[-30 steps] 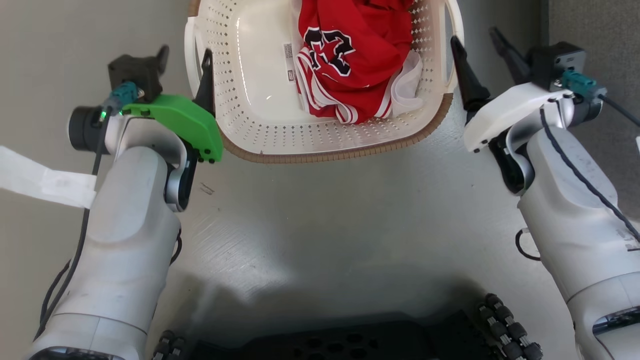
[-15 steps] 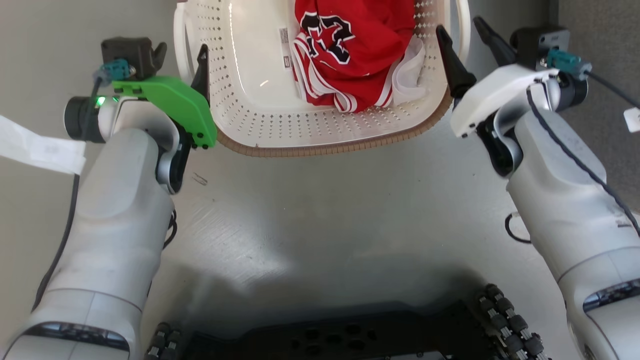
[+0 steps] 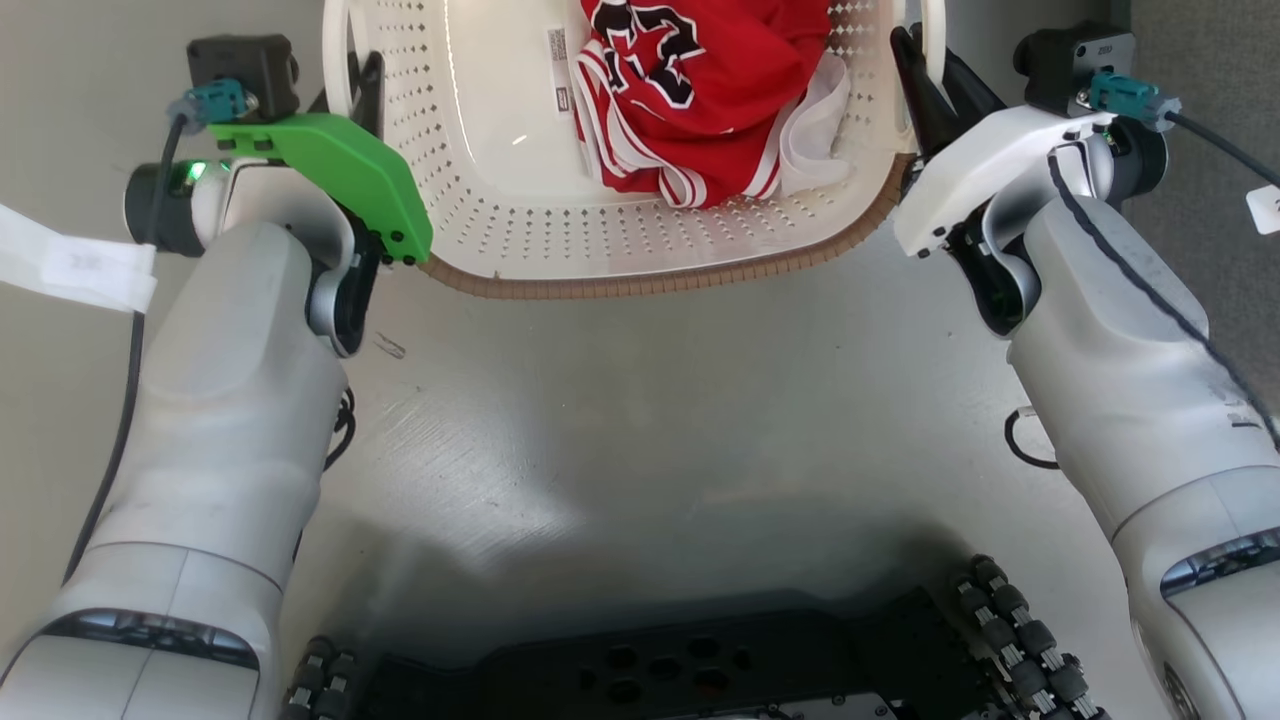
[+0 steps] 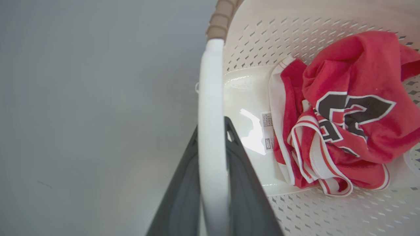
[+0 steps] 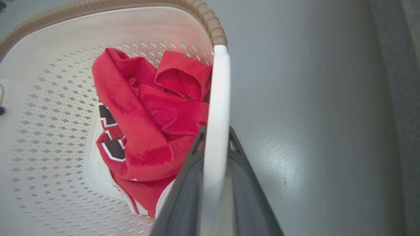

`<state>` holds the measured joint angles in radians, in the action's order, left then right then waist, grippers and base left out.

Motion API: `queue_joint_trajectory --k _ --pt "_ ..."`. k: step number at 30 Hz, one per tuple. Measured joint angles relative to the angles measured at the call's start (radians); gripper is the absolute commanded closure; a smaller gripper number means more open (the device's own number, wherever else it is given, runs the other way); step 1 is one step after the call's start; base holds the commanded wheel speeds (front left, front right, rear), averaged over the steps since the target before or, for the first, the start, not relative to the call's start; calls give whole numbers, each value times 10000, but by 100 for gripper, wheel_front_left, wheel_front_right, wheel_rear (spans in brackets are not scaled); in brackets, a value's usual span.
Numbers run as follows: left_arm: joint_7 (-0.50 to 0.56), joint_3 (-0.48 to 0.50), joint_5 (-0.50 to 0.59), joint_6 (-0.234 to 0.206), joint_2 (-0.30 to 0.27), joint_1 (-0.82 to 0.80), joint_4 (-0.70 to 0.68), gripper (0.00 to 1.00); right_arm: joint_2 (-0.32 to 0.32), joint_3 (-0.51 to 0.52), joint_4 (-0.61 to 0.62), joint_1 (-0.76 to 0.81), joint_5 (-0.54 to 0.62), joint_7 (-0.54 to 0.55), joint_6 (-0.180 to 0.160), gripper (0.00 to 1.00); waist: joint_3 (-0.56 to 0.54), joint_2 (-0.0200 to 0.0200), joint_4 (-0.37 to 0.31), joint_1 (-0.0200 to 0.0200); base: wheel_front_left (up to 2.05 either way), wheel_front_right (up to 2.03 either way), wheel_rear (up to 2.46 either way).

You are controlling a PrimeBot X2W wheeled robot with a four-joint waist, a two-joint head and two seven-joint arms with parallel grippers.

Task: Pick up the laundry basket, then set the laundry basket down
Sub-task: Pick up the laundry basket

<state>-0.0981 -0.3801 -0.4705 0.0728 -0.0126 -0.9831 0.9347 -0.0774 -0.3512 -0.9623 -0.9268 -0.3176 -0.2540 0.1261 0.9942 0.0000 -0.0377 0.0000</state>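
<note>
The cream-white perforated plastic laundry basket [image 3: 650, 285] with a brown woven-look rim runs off the head view's top edge, so its far end is unseen; the crumpled red jersey [image 3: 700, 120] inside is cut off there too, its black numeral partly folded under; print on the small white label [image 4: 267, 131] on the basket floor is too small to read; a white loop handle [image 4: 211, 98] hides the inner finger faces of the left gripper [image 4: 211, 122] clamped on it; likewise the right gripper [image 5: 215, 129]; the white paper strip [image 3: 70, 270] at left is cropped.
</note>
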Motion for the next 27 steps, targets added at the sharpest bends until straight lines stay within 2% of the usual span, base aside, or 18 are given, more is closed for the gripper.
queue_joint_trajectory --k 13,27 --pt "-171 -257 -339 75 6 -198 792 100 109 -326 -683 -292 -23 -4 58 100 -213 0 -49 0 0 0 0" --pt "-148 -644 -968 249 17 -116 1565 100 219 -817 -1298 -248 -545 8 58 100 -1278 1 -113 1 0 0 0"
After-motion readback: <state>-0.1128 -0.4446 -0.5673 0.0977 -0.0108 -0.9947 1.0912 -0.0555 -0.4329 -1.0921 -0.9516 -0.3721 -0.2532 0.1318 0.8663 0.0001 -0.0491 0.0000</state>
